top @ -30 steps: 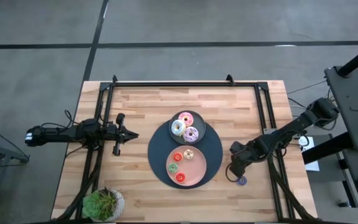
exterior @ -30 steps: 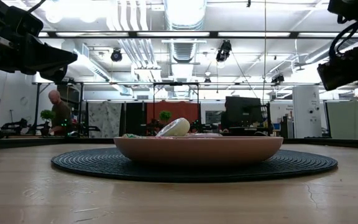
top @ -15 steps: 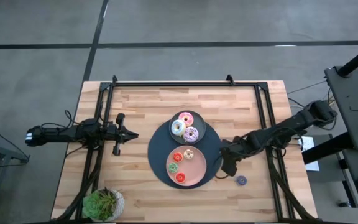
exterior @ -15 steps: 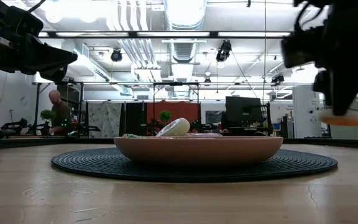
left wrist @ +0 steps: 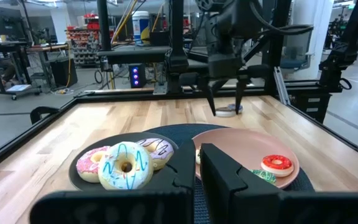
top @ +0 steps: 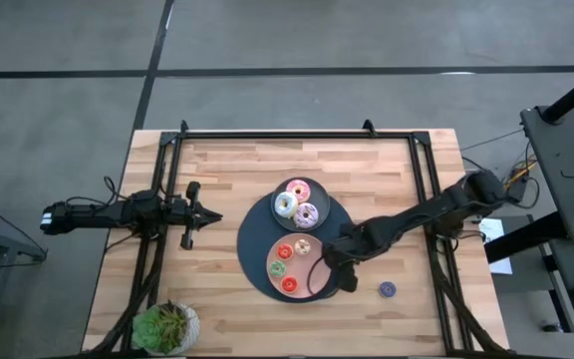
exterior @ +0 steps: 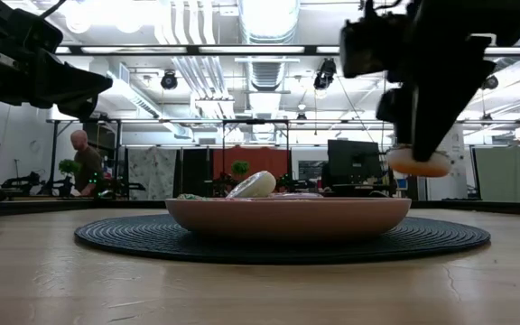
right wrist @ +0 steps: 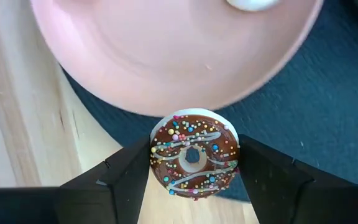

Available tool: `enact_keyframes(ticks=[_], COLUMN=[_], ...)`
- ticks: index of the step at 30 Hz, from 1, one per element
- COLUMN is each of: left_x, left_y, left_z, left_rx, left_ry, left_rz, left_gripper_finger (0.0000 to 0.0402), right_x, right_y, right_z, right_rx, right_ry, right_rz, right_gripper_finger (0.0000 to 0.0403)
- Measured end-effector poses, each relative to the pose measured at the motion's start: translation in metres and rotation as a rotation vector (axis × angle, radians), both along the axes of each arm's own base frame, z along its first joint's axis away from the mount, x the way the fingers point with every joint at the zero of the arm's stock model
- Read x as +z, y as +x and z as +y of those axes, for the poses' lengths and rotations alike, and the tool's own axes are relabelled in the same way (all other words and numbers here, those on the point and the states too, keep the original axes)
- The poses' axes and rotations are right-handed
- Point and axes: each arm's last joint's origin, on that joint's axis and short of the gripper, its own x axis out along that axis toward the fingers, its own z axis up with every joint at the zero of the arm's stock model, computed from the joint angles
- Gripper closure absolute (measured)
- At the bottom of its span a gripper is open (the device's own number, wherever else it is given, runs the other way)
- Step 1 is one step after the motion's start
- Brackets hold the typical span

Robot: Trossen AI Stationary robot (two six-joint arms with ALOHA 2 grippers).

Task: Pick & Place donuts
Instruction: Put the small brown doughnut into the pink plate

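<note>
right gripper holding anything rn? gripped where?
Yes: the right gripper pinches a brown donut by opposite sides of its outer rim, above the edge of the pink plate. The left gripper holds nothing.

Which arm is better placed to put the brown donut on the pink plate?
Right. Its gripper already holds the brown donut at the pink plate's edge; the left gripper waits off the mat.

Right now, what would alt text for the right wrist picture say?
A brown sprinkled donut is held between the right gripper's two dark fingers, just off the rim of a pink plate lying on a dark round mat.
</note>
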Motion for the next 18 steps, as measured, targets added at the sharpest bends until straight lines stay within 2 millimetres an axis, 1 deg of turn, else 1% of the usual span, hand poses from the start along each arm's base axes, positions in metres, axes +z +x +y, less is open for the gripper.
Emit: enact_keyframes(ticks=[7,14,18], left_x=[0.000,0.000,0.000], left_y=[0.000,0.000,0.000], left_z=[0.000,0.000,0.000], left_rx=[0.000,0.000,0.001], left_ry=[0.000,0.000,0.000], left_rz=[0.000,0.001,0.001], left_gripper_finger=[0.0402,0.0402,0.0402], right_x=[0.005,0.003,-0.002], right_y=[0.027,0.048,0.058], right_z=[0.005,0.002,-0.002], right_rx=[0.058,0.081,0.074], right_ry=[-0.012,-0.028,-0.033], right_rz=[-0.033,-0.039,-0.032], right_gripper_finger=[0.0179,0.0179,0.0179])
